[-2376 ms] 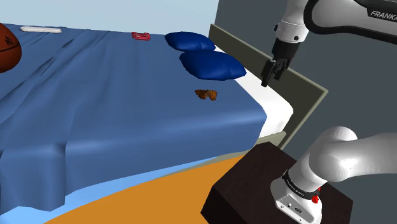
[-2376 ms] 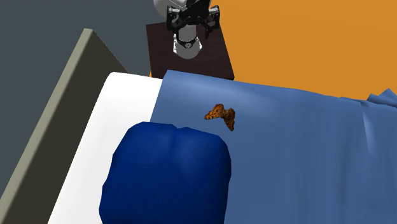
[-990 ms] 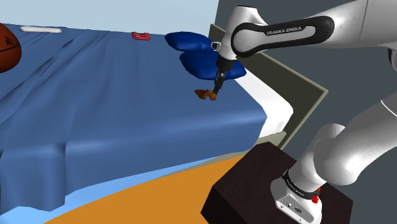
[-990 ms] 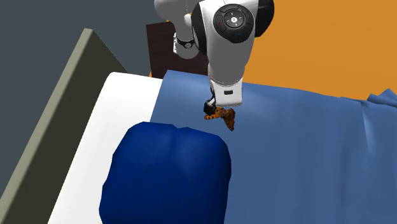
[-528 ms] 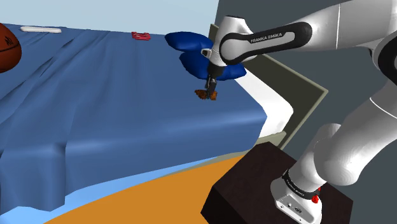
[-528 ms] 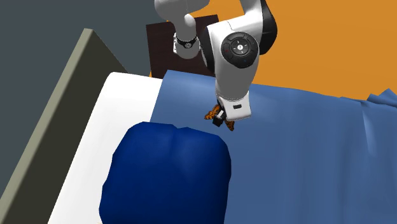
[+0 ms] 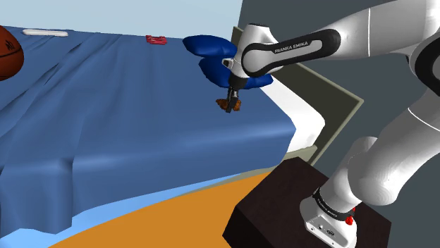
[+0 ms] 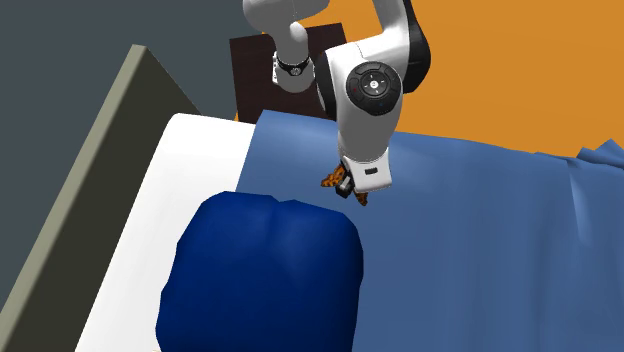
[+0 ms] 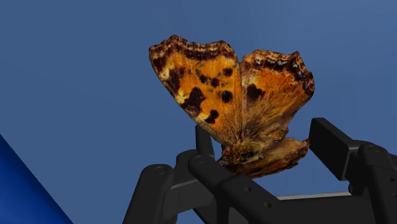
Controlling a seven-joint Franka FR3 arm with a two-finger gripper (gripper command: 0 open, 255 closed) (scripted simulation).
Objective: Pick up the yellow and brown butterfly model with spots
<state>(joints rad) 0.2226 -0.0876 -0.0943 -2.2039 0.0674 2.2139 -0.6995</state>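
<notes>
While it straddles the orange-and-brown spotted butterfly model [image 9: 235, 102], the all-black two-finger gripper [image 9: 266, 139] grips nothing yet.
It stands on the blue bedsheet [image 7: 141, 134] near the bed's head end, just beside a dark blue pillow [image 8: 260, 275]. With the jaws apart, closing gently and then lifting straight up seems the next call. The pillow crowds one side, and open sheet stretches toward the foot.

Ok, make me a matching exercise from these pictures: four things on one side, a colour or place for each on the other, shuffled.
1 butterfly model
2 pillow
3 basketball
4 stand

A dark blue
B shoulder view's left edge
C orange wings, dark spots
D dark brown box

Pairs: 1-C, 2-A, 3-B, 4-D
</notes>
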